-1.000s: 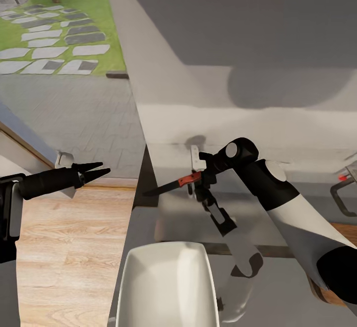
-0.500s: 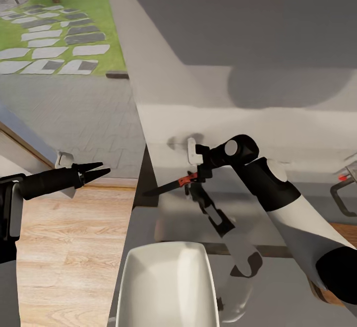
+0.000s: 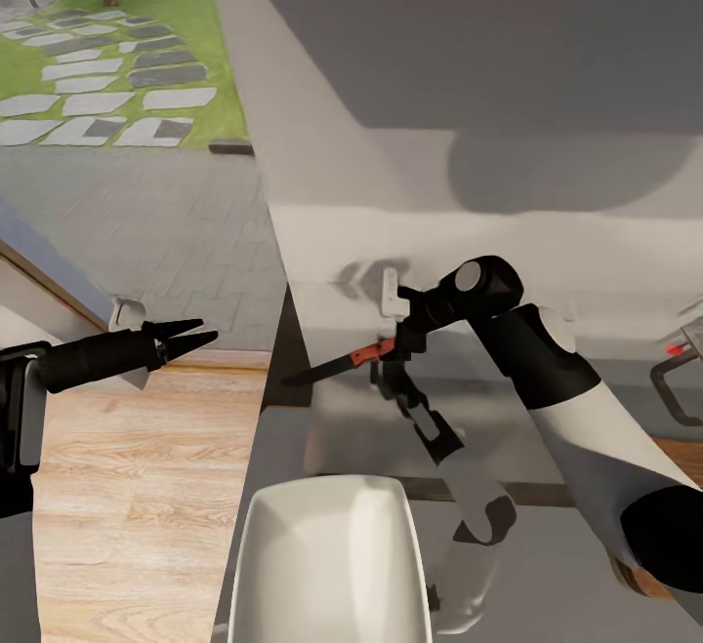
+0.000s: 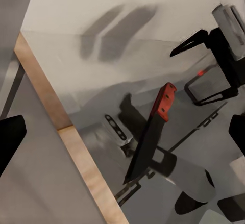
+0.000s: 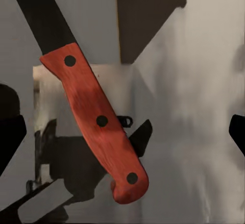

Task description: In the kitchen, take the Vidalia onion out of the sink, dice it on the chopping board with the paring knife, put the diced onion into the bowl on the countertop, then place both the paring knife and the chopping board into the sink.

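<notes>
The desk (image 3: 547,565), a long grey reflective worktop, is seen across the lower right of the head view, with one white bowl (image 3: 327,565) resting near its front edge. A sliver of brown wood, probably the chopping board (image 3: 683,458), shows at the right, and part of a chrome tap with a red knob (image 3: 679,360) marks where the sink is judged to lie.

One paring knife (image 3: 347,360) lies on the desk under the right claw (image 3: 391,355), whose fingers are wide open on either side of the orange-red handle, the dark blade pointing leftward. The left claw (image 3: 200,336) hovers off the desk over the wooden floor, its fingers open and empty.

The step in hand is judged to be lining up the right claw to grasp the knife. It would be done well if the open fingers were kept astride the handle, and lowered before closing.
</notes>
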Motion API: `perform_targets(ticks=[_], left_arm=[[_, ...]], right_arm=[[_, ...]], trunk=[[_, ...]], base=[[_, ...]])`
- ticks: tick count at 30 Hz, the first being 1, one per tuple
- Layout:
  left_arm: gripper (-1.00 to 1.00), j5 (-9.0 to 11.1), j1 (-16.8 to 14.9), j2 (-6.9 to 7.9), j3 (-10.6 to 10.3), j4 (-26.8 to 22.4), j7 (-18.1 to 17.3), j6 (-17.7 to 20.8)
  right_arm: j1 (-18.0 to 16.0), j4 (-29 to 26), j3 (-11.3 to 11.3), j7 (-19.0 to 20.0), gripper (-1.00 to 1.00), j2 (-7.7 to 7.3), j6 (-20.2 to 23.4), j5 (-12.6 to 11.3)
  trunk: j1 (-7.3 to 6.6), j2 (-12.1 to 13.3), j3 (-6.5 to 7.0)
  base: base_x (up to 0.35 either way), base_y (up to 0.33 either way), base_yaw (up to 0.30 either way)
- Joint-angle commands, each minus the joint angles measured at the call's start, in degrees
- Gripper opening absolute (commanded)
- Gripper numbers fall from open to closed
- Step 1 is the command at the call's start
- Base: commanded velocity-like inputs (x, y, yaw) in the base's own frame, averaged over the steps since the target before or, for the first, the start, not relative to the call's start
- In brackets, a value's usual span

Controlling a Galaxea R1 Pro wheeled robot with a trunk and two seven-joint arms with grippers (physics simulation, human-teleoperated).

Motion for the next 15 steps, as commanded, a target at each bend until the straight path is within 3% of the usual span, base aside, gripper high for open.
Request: perform_targets(ticks=[1, 15], left_arm=[[1.00, 0.1, -0.1, 0.00, 0.0, 0.0, -0.1, 0.6], [1.00, 0.1, 0.0, 0.00, 0.0, 0.0, -0.1, 0.6]], right_arm=[[-0.1, -0.1, -1.2, 2.2, 1.00, -0.03, 0.6, 0.2], [-0.1, -0.1, -1.8, 3.4, 1.00, -0.03, 0.4, 0.1]], trunk=[[0.03, -0.1, -0.08], [0.03, -0.1, -0.08]], base=[[0.000, 0.000, 0.000], [0.000, 0.000, 0.000]])
